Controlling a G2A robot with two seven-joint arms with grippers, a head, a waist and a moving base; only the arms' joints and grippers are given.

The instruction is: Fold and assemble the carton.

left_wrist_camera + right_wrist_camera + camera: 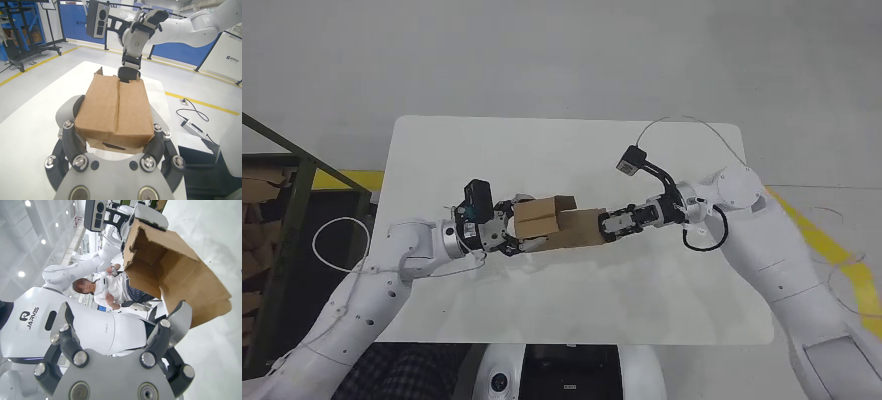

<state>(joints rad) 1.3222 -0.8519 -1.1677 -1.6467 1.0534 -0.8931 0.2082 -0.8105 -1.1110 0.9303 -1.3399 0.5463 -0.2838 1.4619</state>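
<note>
**A:** How far had the folding got?

**B:** Partway, by my judgement. The carton (552, 222) was already a squared tube. One end was shut, with two panels meeting along a seam (118, 108) down its middle. The other end gaped open with a ragged rim. A raised flap (564, 203) stood up from it, and an outstretched flap (198, 291) lay straight out.

**A:** So what was left?

**B:** Folding the open end's flaps in and closing it, as far as I could judge.

**A:** Where was the carton?

**B:** Over the middle of the counter (672, 290), lying lengthwise between the two arms. It looked lifted off the counter rather than resting on it, though I could not be sure.

**A:** And the tools?

**B:** The left tool (514, 232), just to the robot's left of the counter's middle, was clamped on the shut end with a finger on either side. The right tool (610, 224), just to the right of the middle, had its fingers spread wide and gripped nothing. One finger (180, 313) sat at the outstretched flap, touching it or just beside it; I could not tell which.

**A:** The count?

**B:** One carton, one counter and two tools. I counted two panels at the shut end and two flaps at the open end that I could make out for certain.
</note>
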